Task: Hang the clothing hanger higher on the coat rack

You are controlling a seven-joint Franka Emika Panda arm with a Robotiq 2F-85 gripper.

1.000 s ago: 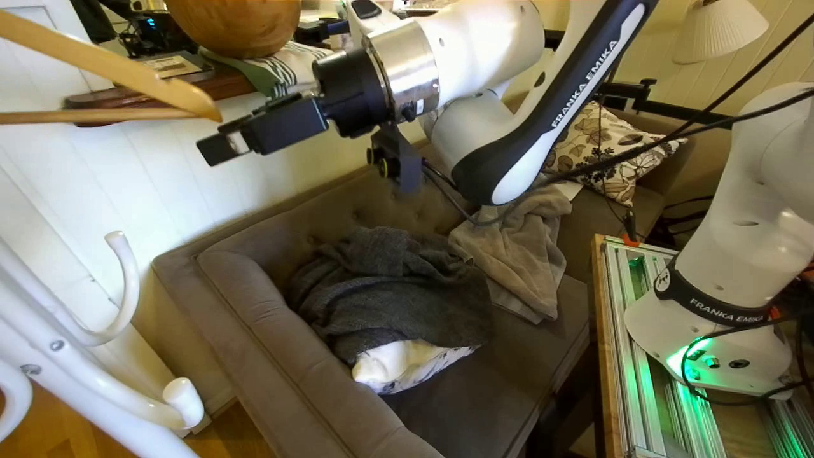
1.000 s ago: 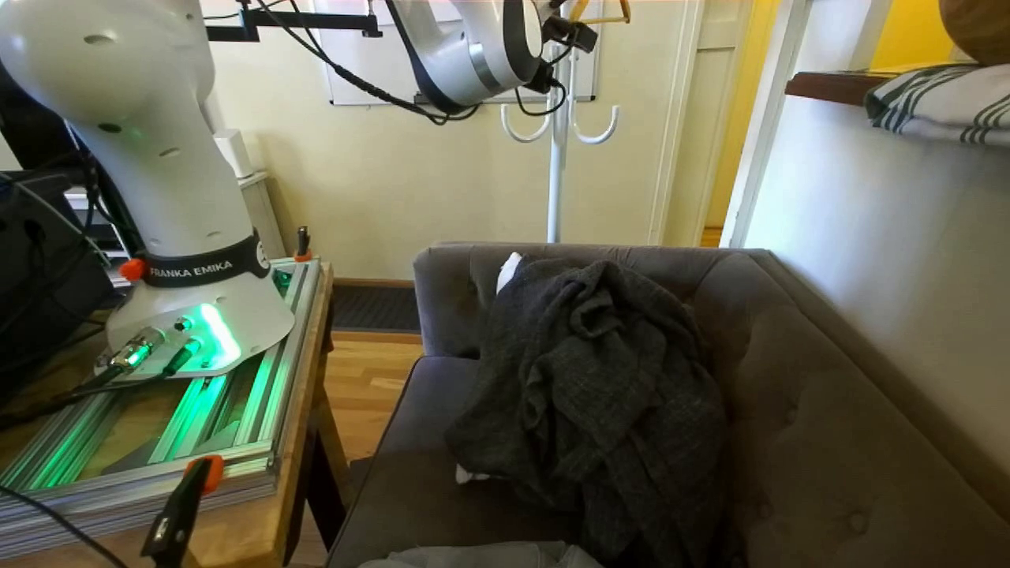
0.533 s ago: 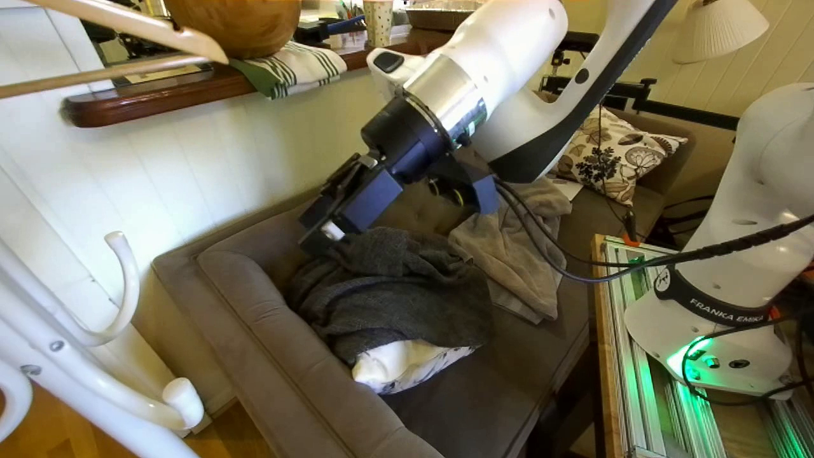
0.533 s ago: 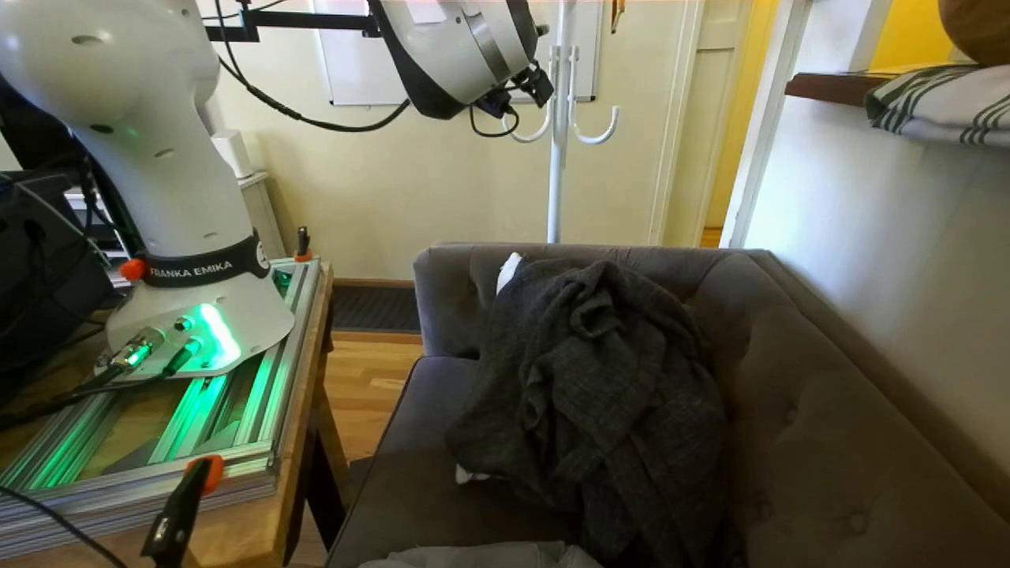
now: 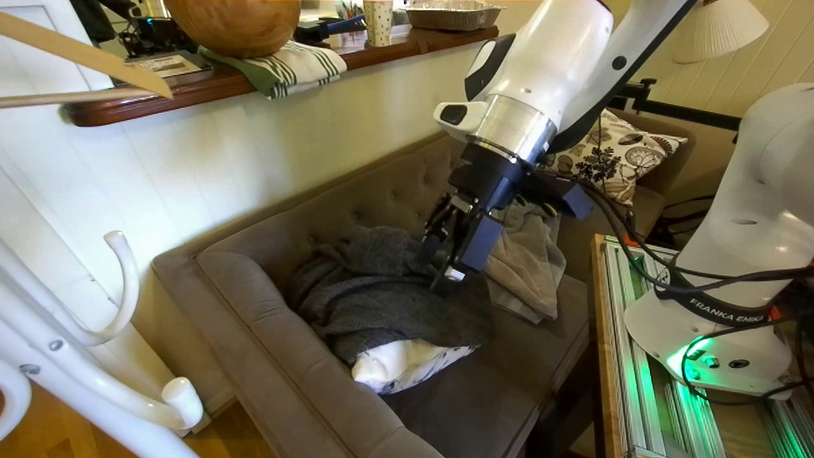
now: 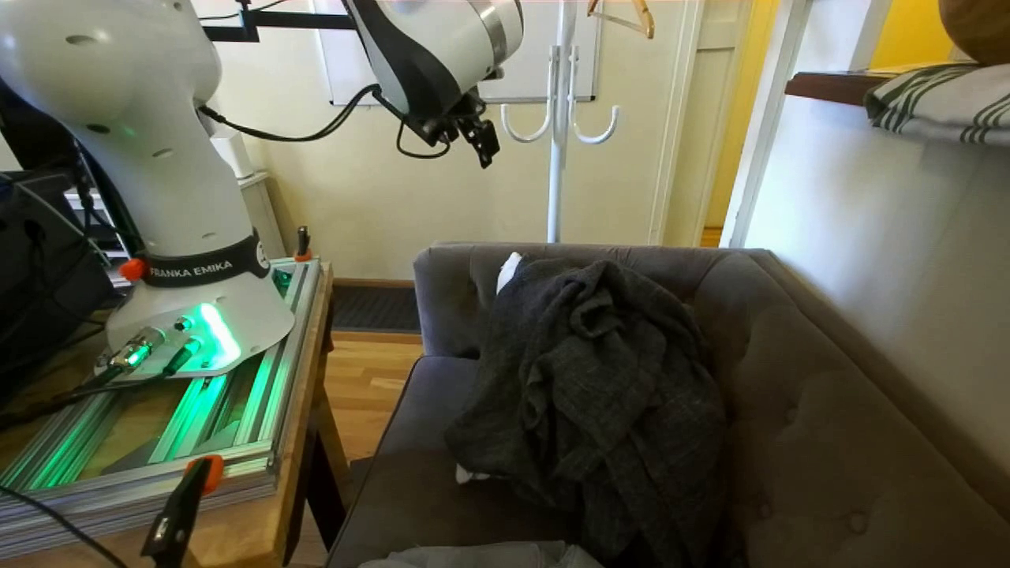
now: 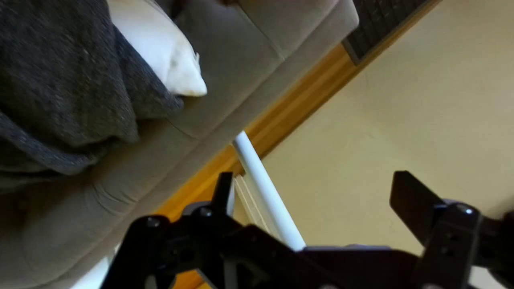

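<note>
The wooden clothes hanger [image 5: 82, 58] is up high by the coat rack [image 6: 558, 166]; its top is out of sight. It looks light, stiff and smooth; I'd pinch near the top, since by one end it might tip. The gripper [image 7: 313, 184] is spread wide, holding nothing, away from the coat rack.

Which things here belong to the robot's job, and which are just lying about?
Part of the job:
thin light-tan wooden clothing hanger
glossy white tubular coat rack
open black two-fingered claw

Just lying about:
rumpled dark-grey woven cloth
folded white cloth with green stripes
shallow silver foil tray
cream floral-patterned cushion
</note>
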